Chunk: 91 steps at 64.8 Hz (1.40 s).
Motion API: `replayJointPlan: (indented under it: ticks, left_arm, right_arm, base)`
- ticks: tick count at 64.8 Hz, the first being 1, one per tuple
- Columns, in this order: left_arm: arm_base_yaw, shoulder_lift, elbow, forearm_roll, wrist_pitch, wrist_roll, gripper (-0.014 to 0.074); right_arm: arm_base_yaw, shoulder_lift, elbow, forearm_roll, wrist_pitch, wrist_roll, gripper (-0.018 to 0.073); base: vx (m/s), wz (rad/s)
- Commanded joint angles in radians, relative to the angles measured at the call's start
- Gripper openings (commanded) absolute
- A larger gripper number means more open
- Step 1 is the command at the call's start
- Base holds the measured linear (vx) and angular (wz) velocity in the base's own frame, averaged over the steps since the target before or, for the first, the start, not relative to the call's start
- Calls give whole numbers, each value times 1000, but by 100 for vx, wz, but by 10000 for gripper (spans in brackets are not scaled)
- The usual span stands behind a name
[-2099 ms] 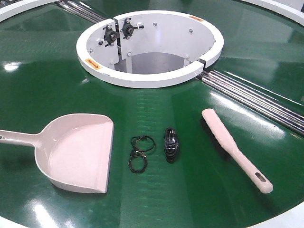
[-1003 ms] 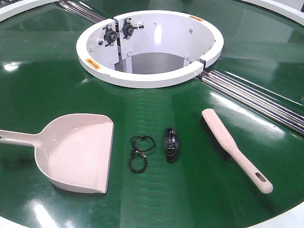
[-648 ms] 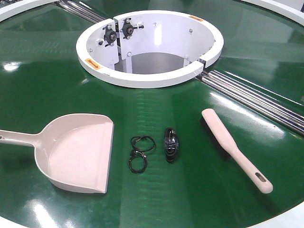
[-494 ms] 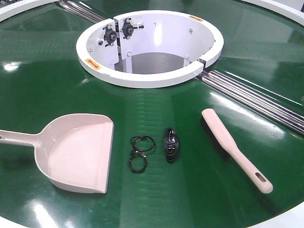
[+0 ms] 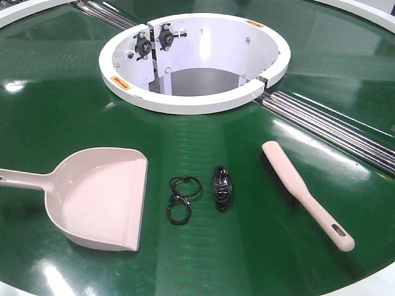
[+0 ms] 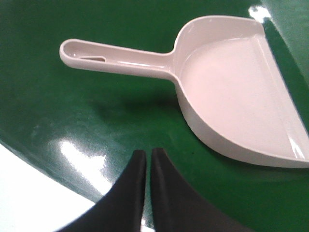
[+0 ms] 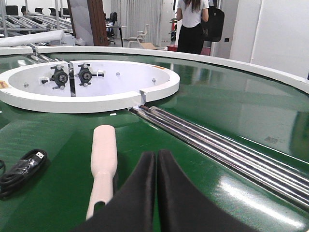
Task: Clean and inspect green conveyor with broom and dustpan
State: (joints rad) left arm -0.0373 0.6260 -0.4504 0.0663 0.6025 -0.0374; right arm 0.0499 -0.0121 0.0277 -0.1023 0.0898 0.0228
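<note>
A glossy green conveyor (image 5: 203, 259) fills the front view. A white ring housing (image 5: 197, 103) sits at its far centre, with steel rods (image 5: 333, 126) running off to the right. The pale dustpan (image 5: 102, 197) lies flat at near left, its mouth facing right. The broom (image 5: 302, 191) lies diagonally at near right, with the slotted handle end nearest. Between them rest a bundled black cable (image 5: 222, 187) and thin wire loops (image 5: 180, 198) (apparently the debris to sweep).

The left gripper (image 6: 148, 153) hovers near the dustpan handle and the right gripper (image 7: 157, 155) is well clear of the broom handle. Both have fingers nearly closed and hold nothing.

Risks: closed fingers could nudge the handles instead of grasping them. The slick belt could let either tool skid. The loops could snag in the bristles.
</note>
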Motion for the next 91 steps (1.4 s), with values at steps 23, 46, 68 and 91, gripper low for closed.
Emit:
replayJointPlan:
  ticks: [23, 46, 68, 91]
  left_arm:
    - [1, 34, -108, -3, 1, 90, 489]
    - [1, 124, -299, 53, 217, 268, 561]
    - [1, 486, -639, -112, 343, 963, 543]
    - [1, 734, -687, 78, 384, 1177, 543]
  right_arm:
    - [-1, -11, 4, -6, -71, -5, -8]
    - [-1, -11, 4, -6, -69, -5, -8]
    - [-1, -11, 4, -6, -69, -5, -8]
    - [-1, -11, 4, -6, -70, -5, -8]
  base:
    - [0, 0]
    - [0, 0]
    - [0, 0]
    - [0, 0]
